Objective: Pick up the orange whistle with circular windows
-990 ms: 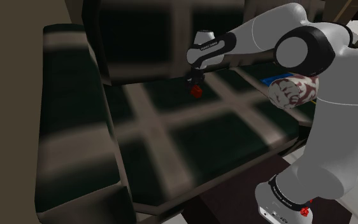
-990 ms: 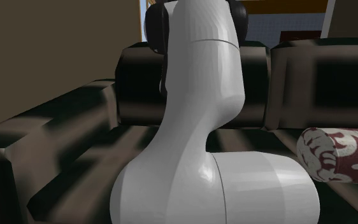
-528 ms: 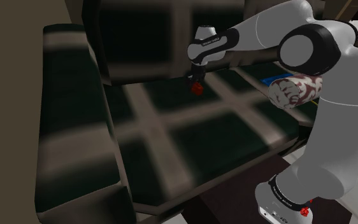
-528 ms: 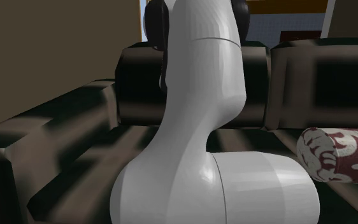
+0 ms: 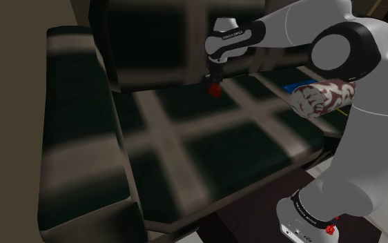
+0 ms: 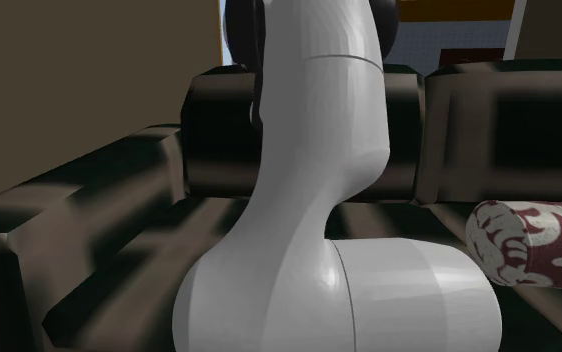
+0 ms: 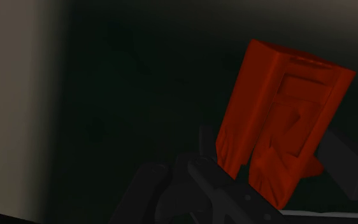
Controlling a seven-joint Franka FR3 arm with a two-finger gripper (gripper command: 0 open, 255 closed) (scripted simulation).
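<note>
Above the sofa (image 5: 206,138), near its back edge, my fingers (image 7: 203,184) are gripping the whistle (image 7: 279,121) by one end; I'm judging it light, rigid, slick.

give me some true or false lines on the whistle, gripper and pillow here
1. The gripper is shut on the whistle. True.
2. The whistle lies on the sofa seat. False: it hangs in the gripper, above the seat.
3. The whistle is green. False: it is red-orange.
4. The pillow is patterned red and white. True.
5. The pillow stands on the floor. False: it lies on the sofa, at the shoulder view's right.
</note>
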